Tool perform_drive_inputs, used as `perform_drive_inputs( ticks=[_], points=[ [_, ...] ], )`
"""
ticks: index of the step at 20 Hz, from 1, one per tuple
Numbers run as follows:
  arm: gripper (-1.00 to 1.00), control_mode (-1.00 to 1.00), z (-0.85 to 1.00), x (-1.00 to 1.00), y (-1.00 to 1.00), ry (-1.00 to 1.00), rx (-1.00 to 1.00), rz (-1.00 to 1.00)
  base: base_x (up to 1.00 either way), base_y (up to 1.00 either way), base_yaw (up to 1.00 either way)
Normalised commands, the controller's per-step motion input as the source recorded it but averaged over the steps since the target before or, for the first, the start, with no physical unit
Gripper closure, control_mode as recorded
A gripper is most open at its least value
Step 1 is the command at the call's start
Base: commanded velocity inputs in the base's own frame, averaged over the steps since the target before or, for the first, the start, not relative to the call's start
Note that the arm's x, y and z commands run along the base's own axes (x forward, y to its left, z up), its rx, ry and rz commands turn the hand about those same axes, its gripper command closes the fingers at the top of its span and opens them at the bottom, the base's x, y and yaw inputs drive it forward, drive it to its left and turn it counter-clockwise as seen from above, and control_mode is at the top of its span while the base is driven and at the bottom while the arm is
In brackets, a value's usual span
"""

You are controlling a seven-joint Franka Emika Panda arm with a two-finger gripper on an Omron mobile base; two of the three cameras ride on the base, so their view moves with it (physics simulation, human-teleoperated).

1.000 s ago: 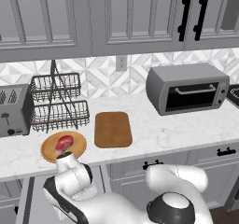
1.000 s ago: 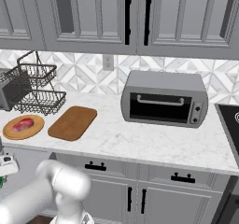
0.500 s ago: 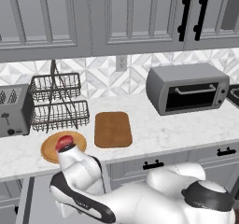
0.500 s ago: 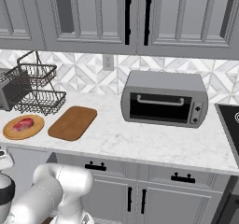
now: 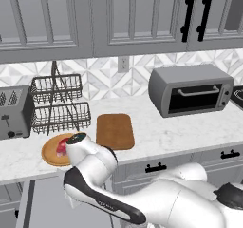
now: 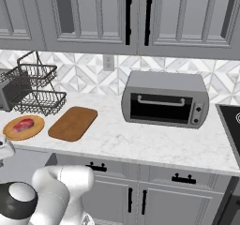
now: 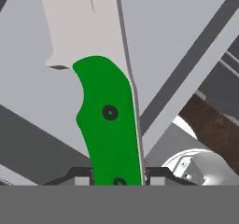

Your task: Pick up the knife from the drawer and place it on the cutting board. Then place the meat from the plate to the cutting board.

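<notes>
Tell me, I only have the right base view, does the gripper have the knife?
Observer: Yes, in the hand view the gripper is shut on the knife, at the lower end of its green handle.
Operator: Is the blade clear?
Observer: It points away from the fingers, bare, over the grey drawer.
Operator: Anything on the board yet?
Observer: No, the cutting board is bare; the meat sits on the plate.

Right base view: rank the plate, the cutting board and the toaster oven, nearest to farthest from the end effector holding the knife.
The end effector, shut on the knife, works low at the left, below the counter.
1. Plate: left end of the counter.
2. Cutting board: just right of the plate.
3. Toaster oven: farther right, against the wall.
</notes>
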Motion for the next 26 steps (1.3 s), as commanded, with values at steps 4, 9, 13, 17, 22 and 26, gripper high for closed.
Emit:
perform_drive_inputs(
  ticks=[4, 9, 13, 17, 22, 26],
  points=[
    [1.00, -1.00, 0.55, 0.42, -0.48, -0.02, 0.02, -0.13, 0.00, 0.00, 0.00],
    [1.00, -1.00, 0.39, 0.64, -0.56, 0.00, 0.05, -0.21, 0.00, 0.00, 0.00],
    [1.00, -1.00, 0.16, 0.81, -0.69, 0.00, 0.06, -0.26, 0.00, 0.00, 0.00],
    [1.00, -1.00, 0.00, 0.91, -0.77, 0.01, 0.06, -0.20, 0.00, 0.00, 0.00],
    [1.00, -1.00, 0.02, 0.97, -0.58, 0.07, 0.02, -0.13, 0.00, 0.00, 0.00],
    [1.00, -1.00, 0.00, 0.99, -0.04, 0.13, 0.00, -0.02, 0.00, 0.00, 0.00]
  ],
)
